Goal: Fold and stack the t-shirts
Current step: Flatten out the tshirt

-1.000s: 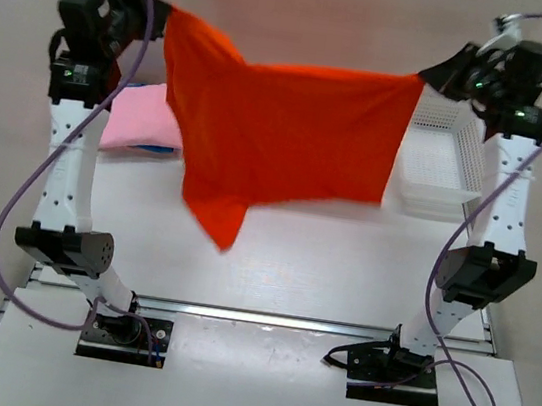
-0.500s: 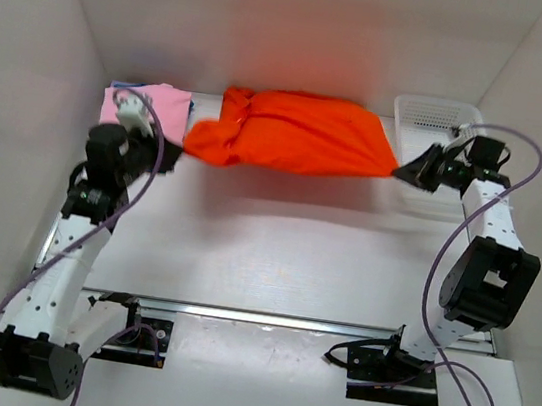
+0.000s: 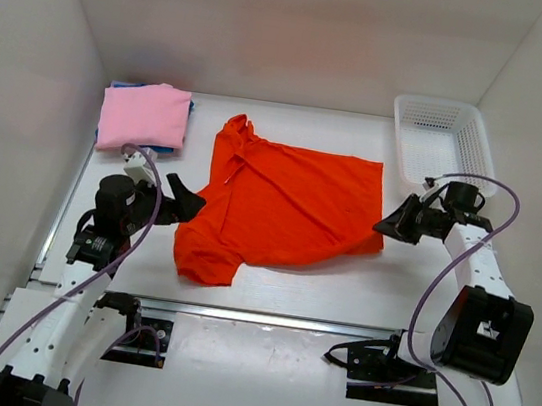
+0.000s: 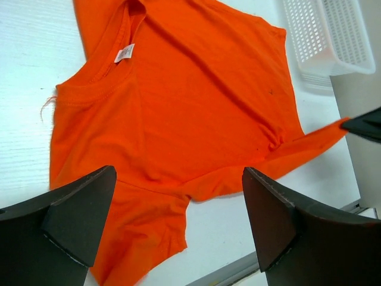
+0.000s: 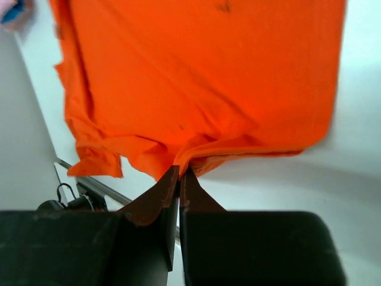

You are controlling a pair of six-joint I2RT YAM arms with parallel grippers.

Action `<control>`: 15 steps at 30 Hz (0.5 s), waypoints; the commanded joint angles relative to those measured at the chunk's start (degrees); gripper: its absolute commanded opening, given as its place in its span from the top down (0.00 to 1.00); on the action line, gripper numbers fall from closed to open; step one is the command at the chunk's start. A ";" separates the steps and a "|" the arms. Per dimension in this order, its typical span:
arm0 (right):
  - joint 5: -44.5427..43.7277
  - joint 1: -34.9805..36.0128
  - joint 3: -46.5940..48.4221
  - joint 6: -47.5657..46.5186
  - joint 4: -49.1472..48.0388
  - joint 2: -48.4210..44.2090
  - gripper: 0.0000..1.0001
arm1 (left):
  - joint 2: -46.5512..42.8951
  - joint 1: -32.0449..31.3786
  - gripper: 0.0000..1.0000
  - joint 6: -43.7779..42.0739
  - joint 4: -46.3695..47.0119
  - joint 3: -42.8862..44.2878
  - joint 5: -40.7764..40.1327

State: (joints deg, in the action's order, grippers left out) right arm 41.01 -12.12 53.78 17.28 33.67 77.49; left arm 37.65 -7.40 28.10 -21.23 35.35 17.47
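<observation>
The large orange-red t-shirt (image 3: pixel 291 206) lies spread out flat on the white table, collar toward the far left and one sleeve at the near left. My left gripper (image 3: pixel 186 201) hovers open just behind that sleeve; in the left wrist view its fingers (image 4: pixel 77 220) stand wide apart over the shirt (image 4: pixel 178 107), holding nothing. My right gripper (image 3: pixel 386 226) is shut on the shirt's right hem corner (image 5: pixel 196 77), the cloth pinched at its tips (image 5: pixel 180 173). A folded light pink t-shirt (image 3: pixel 144 117) rests on a blue one (image 3: pixel 162 150) at the far left.
A white mesh basket (image 3: pixel 441 141) stands at the far right, just behind the right arm, also seen in the left wrist view (image 4: pixel 324 36). A metal rail (image 3: pixel 265 316) runs along the table's near edge. White walls close in on three sides.
The orange-red shirt, held stretched in the air between both grippers, came down and now lies flat. My left gripper let go and opened; the right keeps its hold.
</observation>
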 commanded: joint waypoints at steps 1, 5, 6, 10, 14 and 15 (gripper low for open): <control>-4.79 0.17 -2.88 -1.02 4.11 -3.92 1.00 | 0.58 0.37 0.01 -0.31 3.31 -0.02 1.95; -10.16 1.39 -3.94 -2.86 8.51 -5.25 1.00 | 5.83 0.37 0.02 -4.88 5.58 0.42 1.85; -11.56 1.66 -4.03 -3.65 9.73 -4.81 1.00 | 6.90 0.02 0.01 -5.33 6.46 0.50 1.95; -12.89 1.14 -5.61 -4.45 9.66 -4.19 1.00 | 17.18 -4.98 0.02 -9.63 9.19 2.70 -2.17; -11.48 0.26 -6.49 -4.62 8.78 -5.33 1.00 | 27.03 -5.53 0.01 -13.33 8.14 6.04 -6.57; -11.48 0.25 -6.58 -4.45 8.78 -5.25 1.00 | 28.69 -5.26 0.01 -13.24 8.05 6.22 -7.88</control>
State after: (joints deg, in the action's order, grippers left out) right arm 30.30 -11.38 46.98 13.89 42.94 73.76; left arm 64.18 -13.13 18.31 -14.09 38.81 14.06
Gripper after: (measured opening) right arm 0.007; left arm 0.981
